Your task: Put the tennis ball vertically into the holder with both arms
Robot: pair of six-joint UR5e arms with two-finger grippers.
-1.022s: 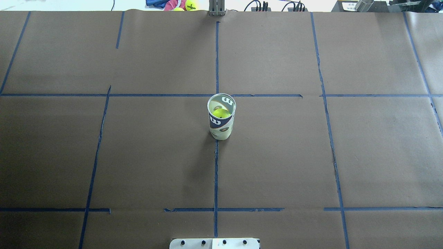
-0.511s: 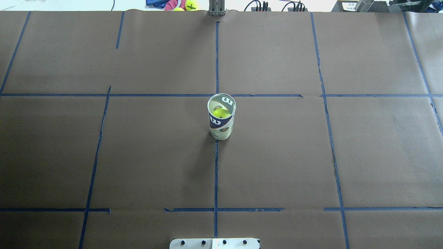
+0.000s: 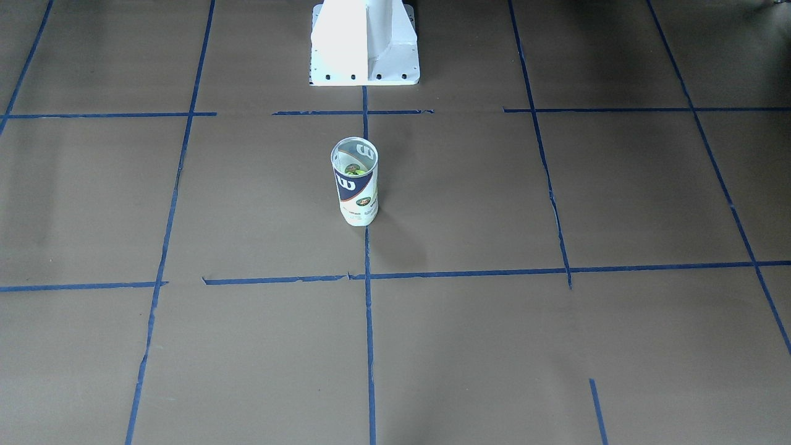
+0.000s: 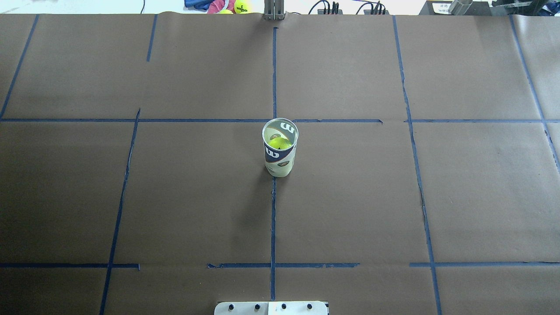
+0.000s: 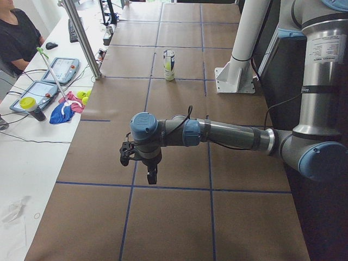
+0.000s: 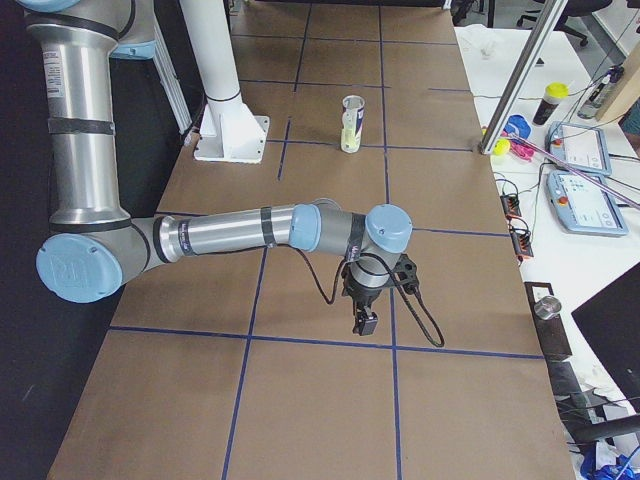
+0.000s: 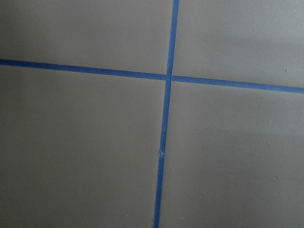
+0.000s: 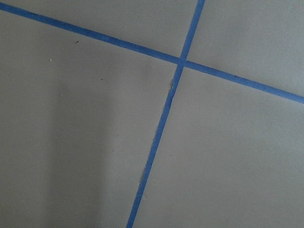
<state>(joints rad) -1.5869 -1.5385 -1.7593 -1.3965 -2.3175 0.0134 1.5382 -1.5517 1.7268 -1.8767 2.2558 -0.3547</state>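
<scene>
The holder (image 4: 280,153), a clear can with a navy-and-white Wilson label, stands upright at the table's middle on the brown paper. It also shows in the front-facing view (image 3: 355,188) and in both side views (image 5: 169,64) (image 6: 352,123). The tennis ball (image 4: 277,142) sits inside the holder, seen through its open top. My left gripper (image 5: 151,175) hangs over the table's left end, far from the holder. My right gripper (image 6: 366,322) hangs over the right end, also far away. Only the side views show them, so I cannot tell whether they are open or shut. The wrist views show only paper and blue tape.
The white pedestal base (image 3: 364,43) stands at the robot's side of the table. Spare tennis balls and cloth (image 4: 232,6) lie beyond the far edge. A metal post (image 5: 81,38), tablets (image 5: 60,70) and a seated person (image 5: 16,32) are at the operators' side.
</scene>
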